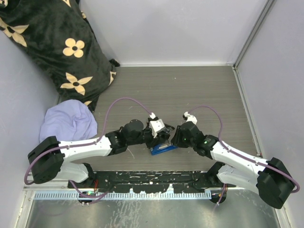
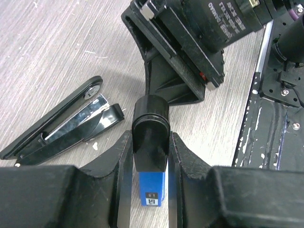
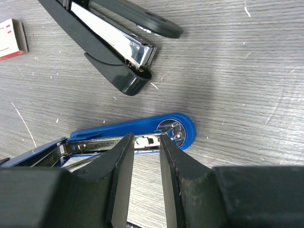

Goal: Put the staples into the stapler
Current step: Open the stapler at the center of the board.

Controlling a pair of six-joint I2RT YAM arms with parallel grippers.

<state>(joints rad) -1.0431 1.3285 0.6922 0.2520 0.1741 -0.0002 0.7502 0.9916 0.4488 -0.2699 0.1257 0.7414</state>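
table (image 1: pixel 199 95) w/ flowered black pillow (image 1: pixel 57 42) and lilac cloth (image 1: pixel 66 121) at far left. black stapler (image 3: pixel 102 33) lay opened on table. blue stapler (image 3: pixel 142 127) sat open betw. both arms. left claw (image 2: pixel 150 142) was clamped onto its black top piece. right claw (image 3: pixel 145 142) stood partly apart, tips at the metal rail; couldn't tell if gripping. staples box (image 3: pixel 10 39) lay flat beyond black stapler, apart from both claws.
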